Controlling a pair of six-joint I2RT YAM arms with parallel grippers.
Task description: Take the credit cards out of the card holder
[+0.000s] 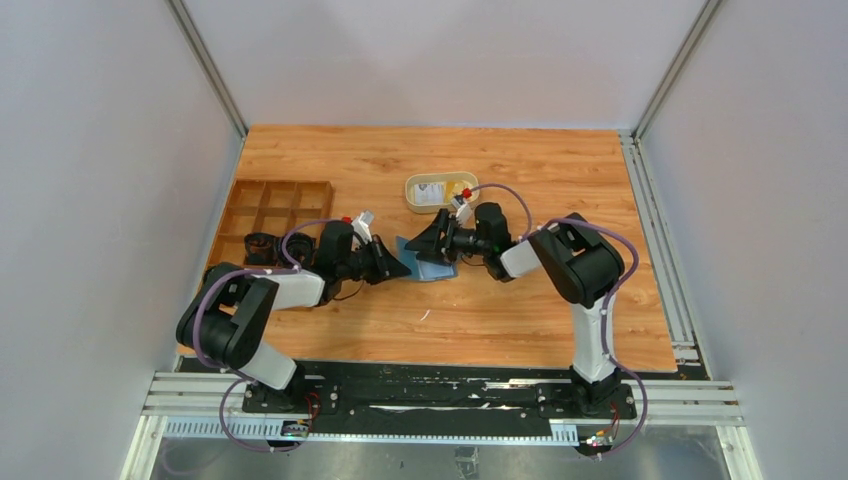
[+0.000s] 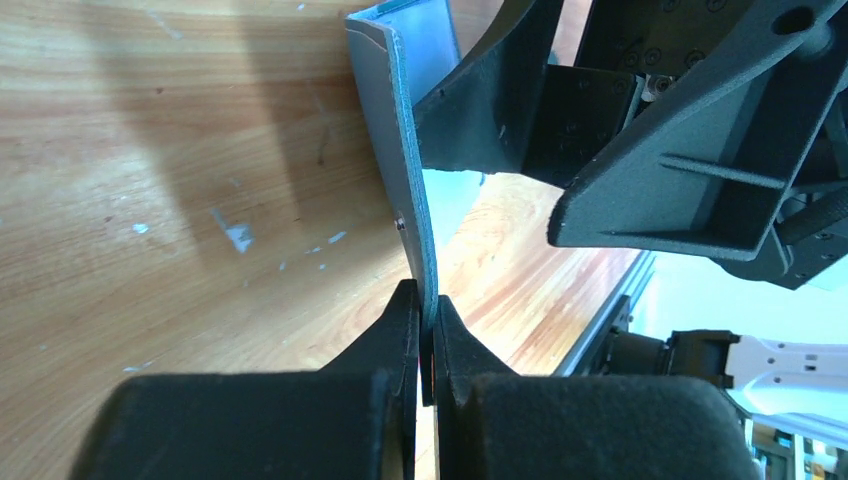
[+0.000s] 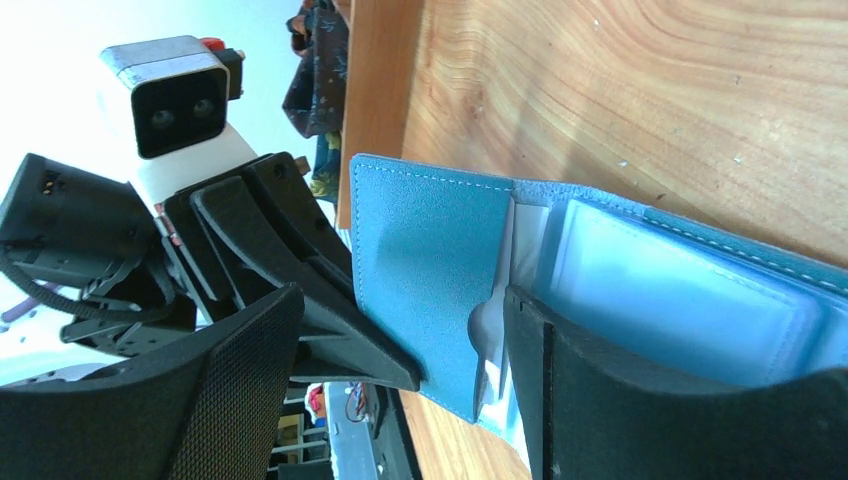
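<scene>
The teal-blue card holder (image 1: 435,268) is held open above the table between the two arms. My left gripper (image 2: 428,310) is shut on the edge of its raised flap (image 2: 400,130); in the top view this gripper (image 1: 403,267) is just left of the holder. My right gripper (image 3: 400,295) is open, and its fingers (image 3: 560,400) straddle the flap (image 3: 430,250) beside the lighter blue pockets (image 3: 680,300). A pale credit card edge (image 3: 497,340) shows in the pocket next to the right finger. Pale cards (image 1: 430,194) lie in the tray.
An oval beige tray (image 1: 412,203) stands behind the holder. A brown wooden compartment box (image 1: 275,205) stands at the back left, with dark items (image 1: 260,243) in its front compartments. Metal rails (image 1: 660,250) run along the table's right edge.
</scene>
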